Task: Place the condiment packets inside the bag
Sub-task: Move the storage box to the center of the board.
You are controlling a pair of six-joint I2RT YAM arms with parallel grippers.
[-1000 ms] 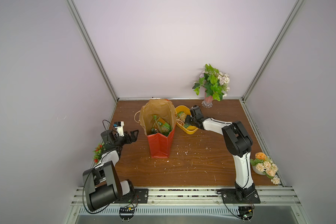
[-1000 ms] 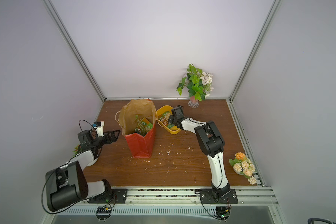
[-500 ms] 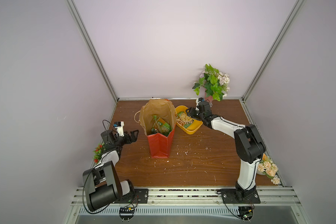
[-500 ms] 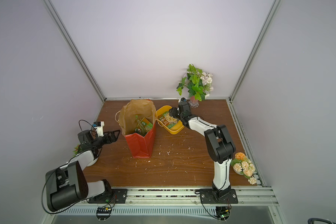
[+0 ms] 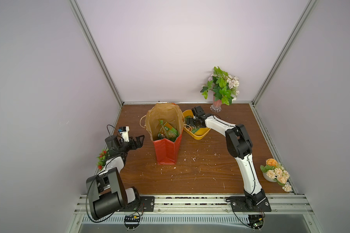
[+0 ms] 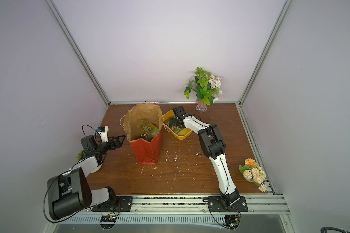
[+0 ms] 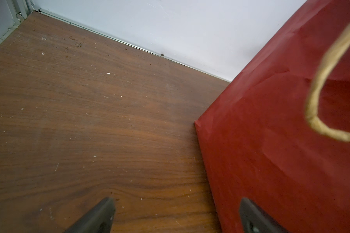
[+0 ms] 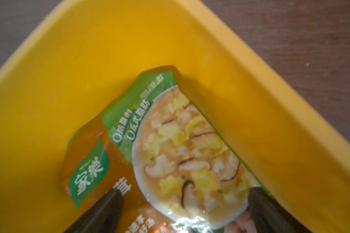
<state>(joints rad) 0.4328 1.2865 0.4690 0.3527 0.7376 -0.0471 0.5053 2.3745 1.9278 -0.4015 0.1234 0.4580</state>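
Packets [image 5: 168,131] lie down inside the bag [image 5: 166,150], which stands upright with its mouth gaping, so anything dropped from above should land within. One more packet [image 8: 170,141] lies flat in the yellow tray [image 8: 69,70] just beside the bag, one edge pressed against the tray's wall. My right pincer [image 8: 184,192] hangs over it, spread wide and holding nothing, a finger on either side; whether the tips touch the pouch I cannot tell. I judge the wide spread suits a broad, flat pouch. My left pincer [image 7: 176,201] hovers above the table next to the bag's red side, equally wide and empty, probably placed to steady the bag.
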